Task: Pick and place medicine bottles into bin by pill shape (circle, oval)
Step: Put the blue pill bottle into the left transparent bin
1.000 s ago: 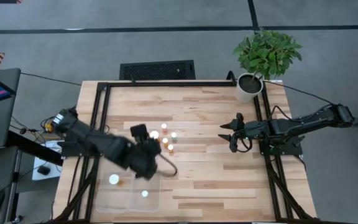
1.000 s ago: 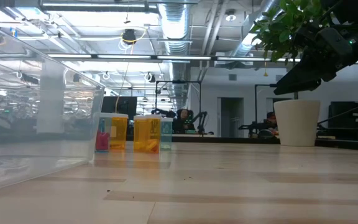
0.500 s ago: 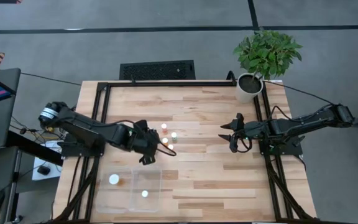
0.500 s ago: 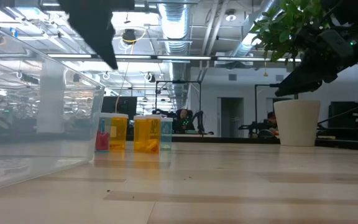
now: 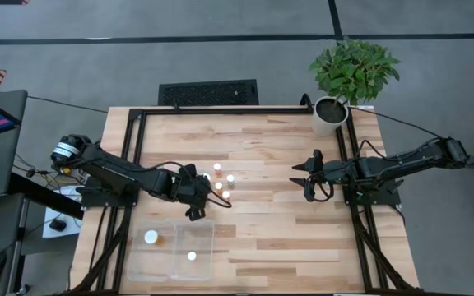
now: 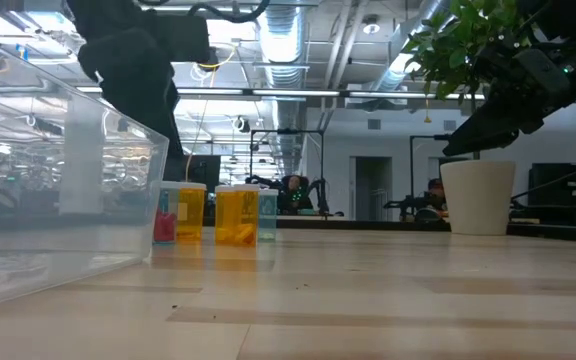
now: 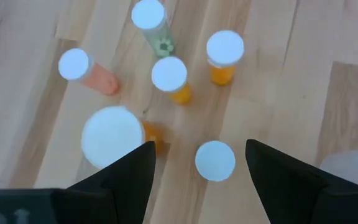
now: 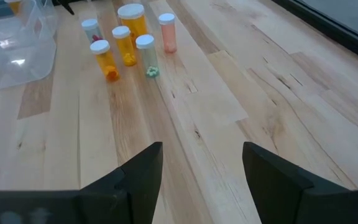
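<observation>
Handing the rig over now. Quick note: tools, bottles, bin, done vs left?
Left tool: open, empty, hovering over the bottle cluster.
Right tool: open, empty, parked off to the right side of the table.
Bin: near the front-left table edge, one white-capped bottle in each compartment.
Done: two bottles binned.
Left: six upright bottles in the cluster, one larger. Pill shapes can't be told from here.

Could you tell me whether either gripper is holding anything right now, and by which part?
Nothing is held. The left gripper hangs open above the white-capped orange medicine bottles; the right gripper waits open, empty.
</observation>
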